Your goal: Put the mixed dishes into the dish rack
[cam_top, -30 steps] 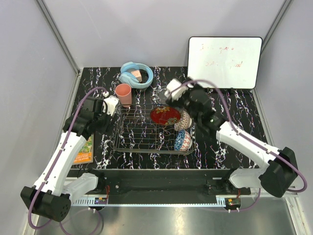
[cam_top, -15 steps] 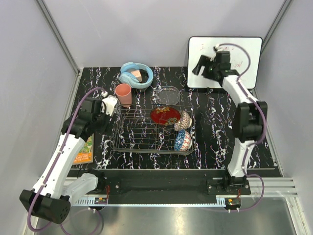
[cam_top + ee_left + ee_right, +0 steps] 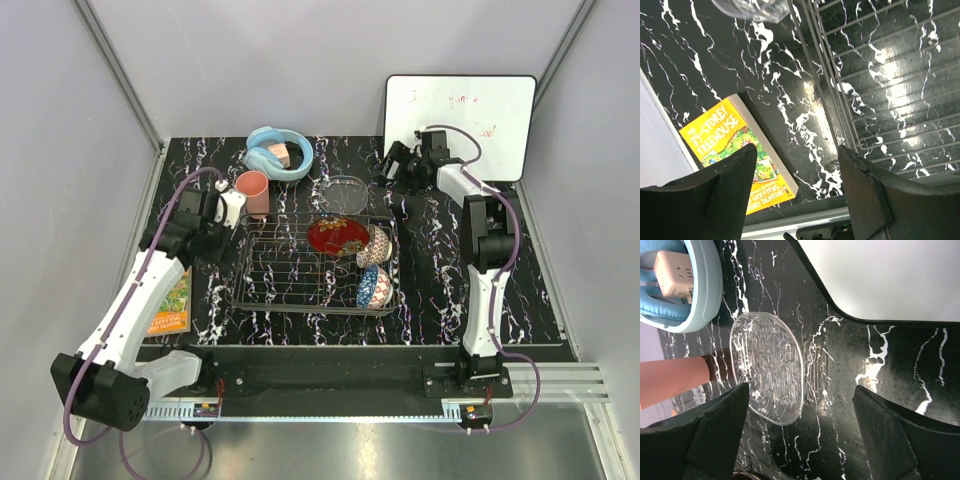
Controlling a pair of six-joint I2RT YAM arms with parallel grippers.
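Observation:
The chrome dish rack [image 3: 300, 270] holds the red lacquer dish [image 3: 337, 236], the beige bowl [image 3: 377, 246] and the blue patterned bowl [image 3: 374, 288] at its right end. The clear glass bowl [image 3: 345, 193] sits on the table behind the rack and also shows in the right wrist view [image 3: 767, 375]. The pink cup [image 3: 253, 191] stands at the rack's back left corner. My left gripper [image 3: 231, 207] is open and empty beside the cup, over the rack's left rim [image 3: 820, 95]. The glass tumbler [image 3: 752, 9] shows at the top edge. My right gripper [image 3: 392, 160] is open and empty, right of the glass bowl.
Light blue headphones [image 3: 279, 153] with a small beige block lie at the back. The whiteboard [image 3: 459, 125] leans at the back right, close behind my right gripper. An orange book [image 3: 174, 302] lies left of the rack and shows in the left wrist view [image 3: 735, 150].
My right arm left the rack, swung to the back by the whiteboard, then dropped low toward the table right of the glass bowl. My left gripper stayed beside the pink cup.

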